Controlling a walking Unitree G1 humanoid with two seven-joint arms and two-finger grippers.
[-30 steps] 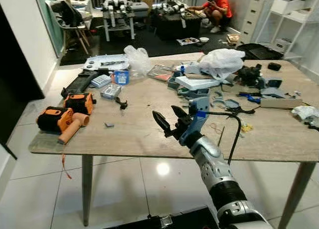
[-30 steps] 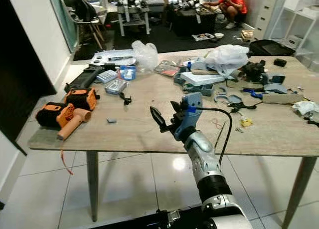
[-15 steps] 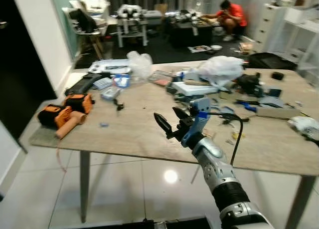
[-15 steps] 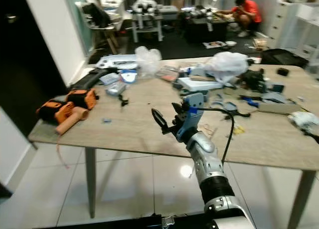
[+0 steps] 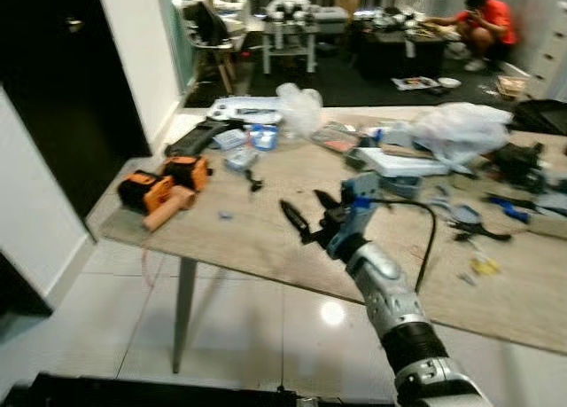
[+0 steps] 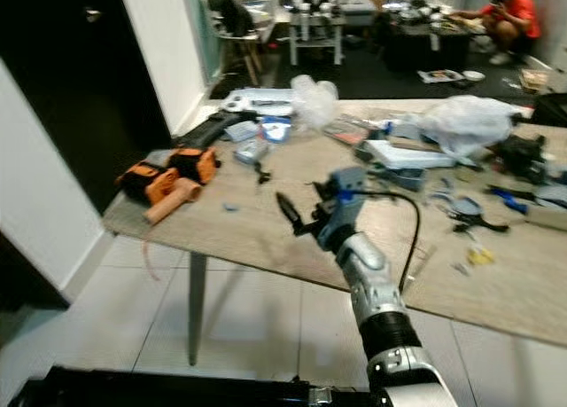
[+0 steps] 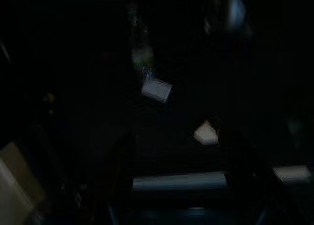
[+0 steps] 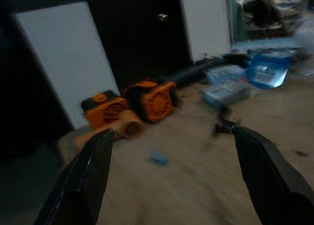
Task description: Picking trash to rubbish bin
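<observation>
Left wrist view, almost wholly dark. Items made out:
- Small pale rectangle, tilted, near the middle.
- Second pale patch, smaller, lower and to one side of the first, apart from it.
- Pale horizontal band beneath both.
- Light-coloured block at one edge.
- Faint greenish smudge above the rectangle.

None can be identified; the rest is black.

table: blower at left end | plastic bag at far right | right gripper above near edge | person behind, across room
</observation>
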